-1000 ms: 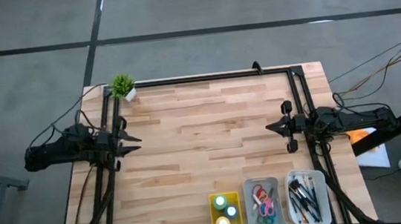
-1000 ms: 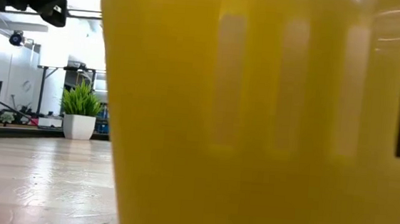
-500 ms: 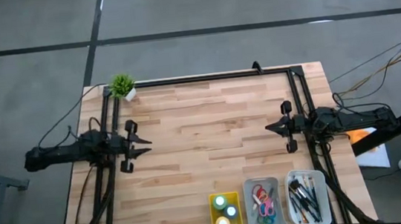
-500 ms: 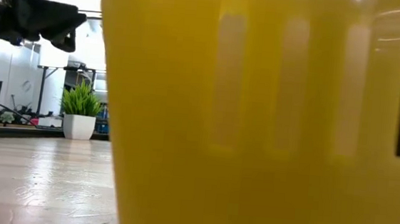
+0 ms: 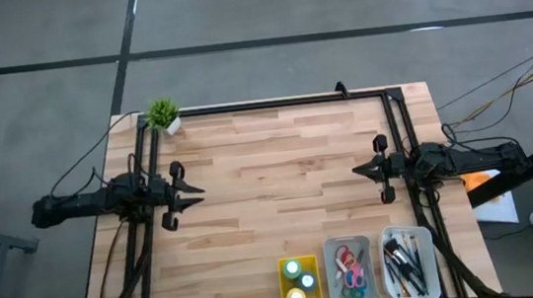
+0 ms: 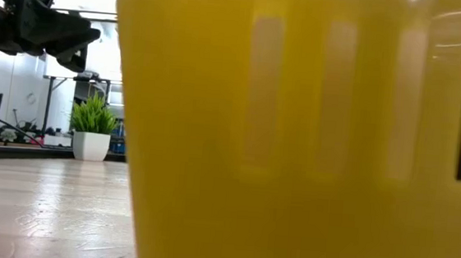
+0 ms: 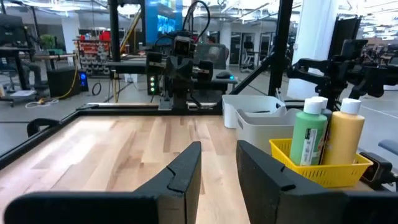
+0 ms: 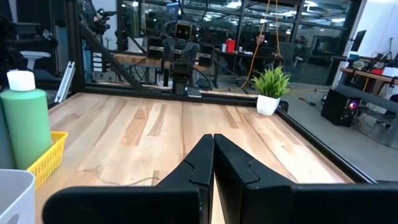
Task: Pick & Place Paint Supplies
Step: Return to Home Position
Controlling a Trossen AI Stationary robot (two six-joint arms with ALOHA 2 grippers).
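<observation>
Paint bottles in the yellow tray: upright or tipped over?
Upright. In the left wrist view the paint bottles stand in the yellow tray, caps uppermost.

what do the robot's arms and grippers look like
Both arms, left arm and right arm, are slim, jointed and black, with thin dark cables leading off behind them. The left gripper and right gripper each carry two black angular fingers tapering to points. No markings show.
</observation>
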